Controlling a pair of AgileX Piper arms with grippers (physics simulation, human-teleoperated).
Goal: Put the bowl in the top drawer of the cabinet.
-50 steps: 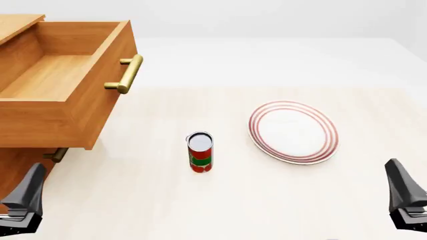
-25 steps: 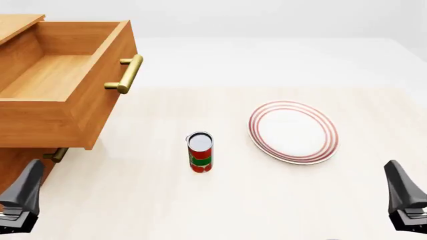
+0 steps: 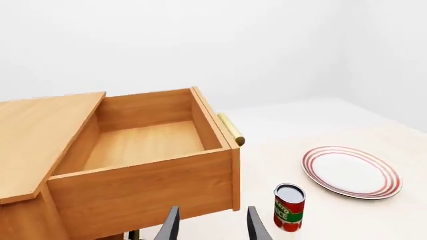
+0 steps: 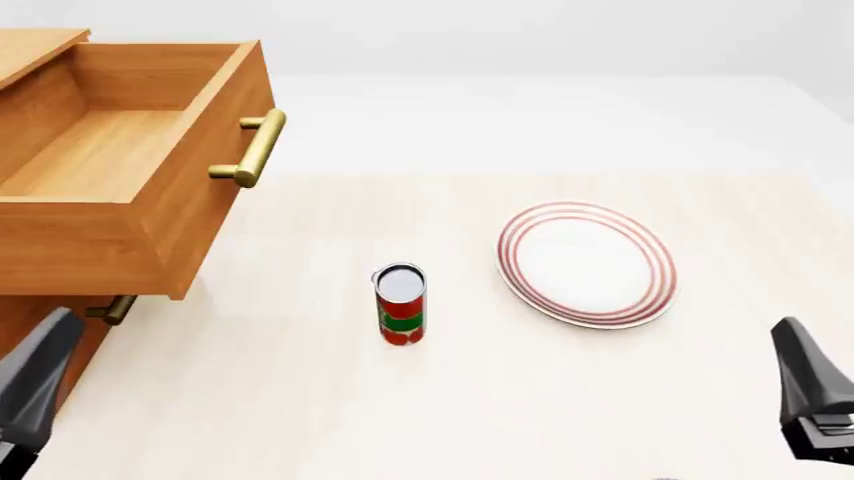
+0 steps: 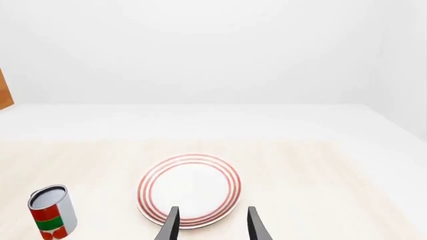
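Observation:
The bowl is out of view in every frame. The cabinet (image 4: 30, 325) stands at the left, and its top drawer (image 4: 94, 240) is pulled out, showing a bare wooden floor and a brass bar handle (image 4: 254, 148). In the left wrist view the top drawer (image 3: 143, 192) fills the near ground just past my left gripper (image 3: 212, 224), which is open and holds nothing. My right gripper (image 5: 212, 221) is open too, with the plate beyond its fingertips. In the front view the left gripper (image 4: 34, 385) sits low beside the cabinet and the right gripper (image 4: 807, 385) at the bottom right.
A flat white plate with red rings (image 4: 587, 264) lies right of centre. A red and green can (image 4: 400, 303) stands upright in the middle, between cabinet and plate. A smaller brass handle (image 4: 116, 309) of the lower drawer peeks out under the top drawer.
My left gripper has drifted slightly up, toward the cabinet in the front view. The right gripper has hardly moved. The can, plate and drawer are unchanged.

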